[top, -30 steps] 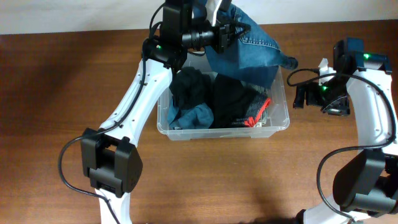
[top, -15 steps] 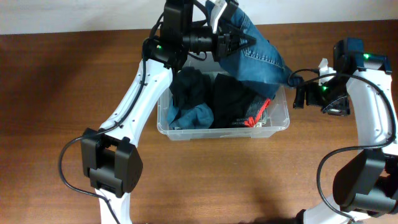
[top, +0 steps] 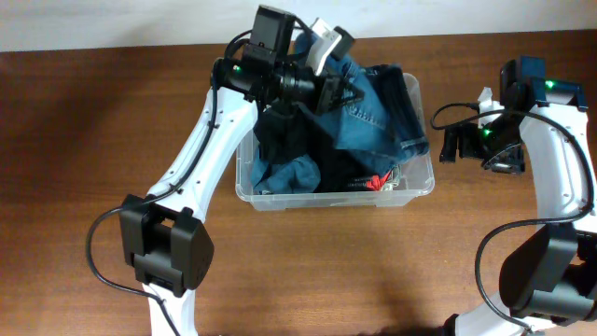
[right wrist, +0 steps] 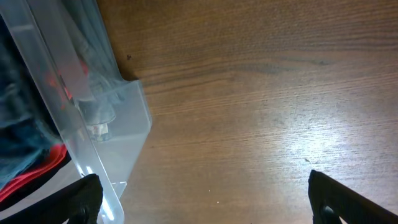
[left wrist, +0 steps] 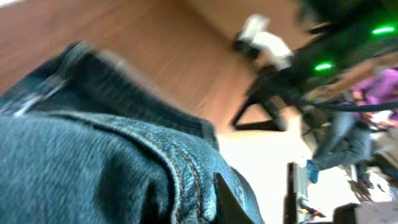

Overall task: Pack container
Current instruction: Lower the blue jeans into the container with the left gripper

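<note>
Container [top: 326, 199] sat mid-table [top: 84, 187], between the two arms, with dark garments [top: 284, 140] and a red piece [top: 379, 180] inside. Left gripper [top: 338, 91] was above its far side, nearly closed, pinching blue jeans [top: 378, 117] that draped across the container's far-right part. Right gripper [top: 451, 145] hovered over the table near the container's right wall, jaws spread wide, holding nothing

Blue denim jeans [top: 373, 121] with tan stitching, black garments [top: 280, 140], red cord [top: 378, 181], clear colourless container [top: 317, 199], brown wood-grain table [top: 84, 168].
</note>
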`<state>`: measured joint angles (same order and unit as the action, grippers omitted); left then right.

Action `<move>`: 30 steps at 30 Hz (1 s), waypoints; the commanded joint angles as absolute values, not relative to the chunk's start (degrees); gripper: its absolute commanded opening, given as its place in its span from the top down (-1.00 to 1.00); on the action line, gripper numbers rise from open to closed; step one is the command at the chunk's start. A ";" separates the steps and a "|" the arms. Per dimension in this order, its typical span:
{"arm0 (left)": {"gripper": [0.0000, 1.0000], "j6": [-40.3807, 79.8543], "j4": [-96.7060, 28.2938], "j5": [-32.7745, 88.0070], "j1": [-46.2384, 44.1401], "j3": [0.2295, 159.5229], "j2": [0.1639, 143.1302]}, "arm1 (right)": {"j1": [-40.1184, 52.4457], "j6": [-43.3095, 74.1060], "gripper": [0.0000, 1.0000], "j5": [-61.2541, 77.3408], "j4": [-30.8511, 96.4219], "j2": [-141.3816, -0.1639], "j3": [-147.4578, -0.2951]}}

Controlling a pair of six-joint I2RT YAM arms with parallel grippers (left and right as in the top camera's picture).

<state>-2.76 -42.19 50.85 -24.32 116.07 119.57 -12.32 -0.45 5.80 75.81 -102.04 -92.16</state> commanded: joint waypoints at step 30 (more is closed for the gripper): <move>-0.18 11.07 -88.09 1.15 -23.94 124.44 117.45 | -12.01 -0.38 -0.97 5.32 75.77 -100.97 -93.08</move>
